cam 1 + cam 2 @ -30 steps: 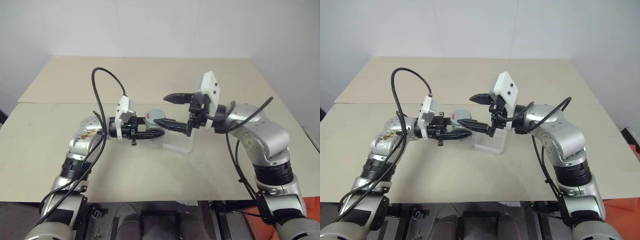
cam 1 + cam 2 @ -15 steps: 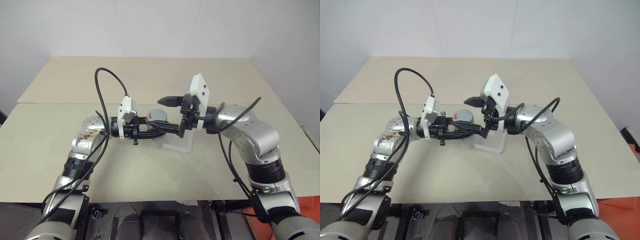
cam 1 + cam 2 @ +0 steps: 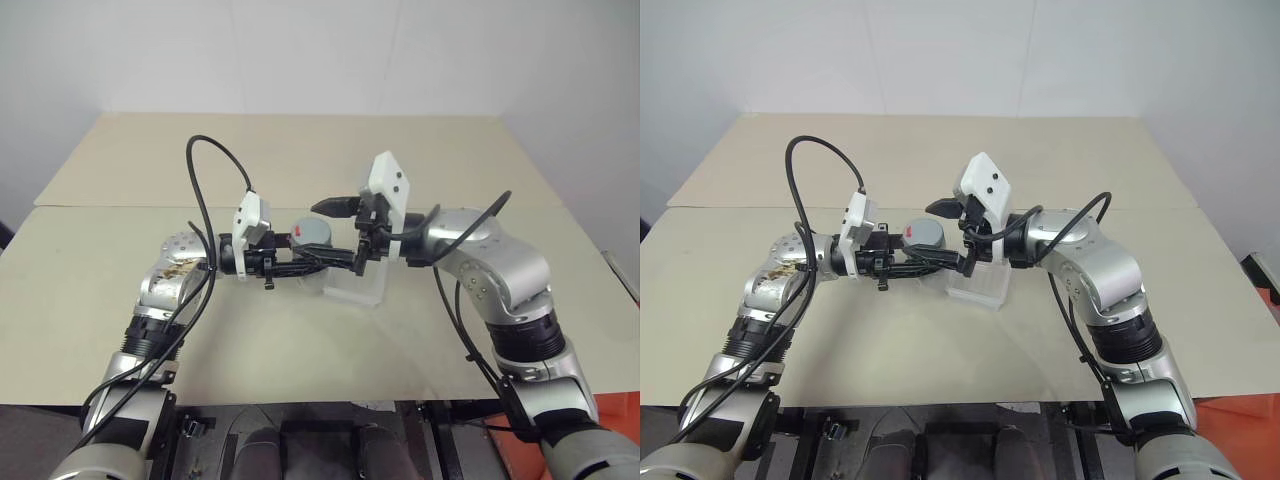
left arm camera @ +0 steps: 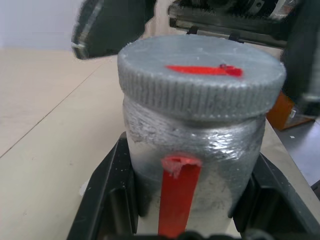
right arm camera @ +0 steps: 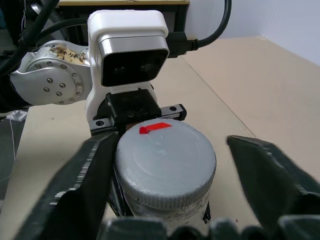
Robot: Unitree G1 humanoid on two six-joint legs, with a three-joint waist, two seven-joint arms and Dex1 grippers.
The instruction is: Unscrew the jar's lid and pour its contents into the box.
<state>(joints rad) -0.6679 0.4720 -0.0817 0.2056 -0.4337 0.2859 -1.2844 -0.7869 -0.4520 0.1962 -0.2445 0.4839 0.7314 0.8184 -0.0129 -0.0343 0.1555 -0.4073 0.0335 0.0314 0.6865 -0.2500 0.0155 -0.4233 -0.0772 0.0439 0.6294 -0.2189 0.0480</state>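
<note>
**Both pincers meet at a grey jar above a beige table**

Right now the left gripper (image 4: 187,200) holds the small silver-grey metallic jar with a red vertical stripe (image 4: 192,170), its two black fingers (image 4: 110,192) pressed against opposite sides of the jar's body. The jar stands upright in this grip, lifted clear of the table. On top of the jar sits the round, flat silver-grey lid with a ribbed edge and a red mark (image 5: 165,155), screwed on and level.

The right gripper (image 5: 165,165) reaches in from the other side and straddles that lid. One of its black fingers (image 5: 85,175) lies against the lid's edge, while the other stands apart from the lid with a clear gap, so its jaws are part open and have not closed on the lid.

From the head camera, the jar (image 3: 313,233) hangs between the two arms, which come in level from either side and meet at it. A white camera block sits on each wrist, one to either side of the jar, and black cables (image 3: 205,160) loop up from the arms.

Just beside the jar, towards the right arm and a little lower, the small shallow clear plastic box with rounded corners (image 3: 360,290) rests on the wide beige table (image 3: 300,340). A seam crosses the table behind the jar.
</note>
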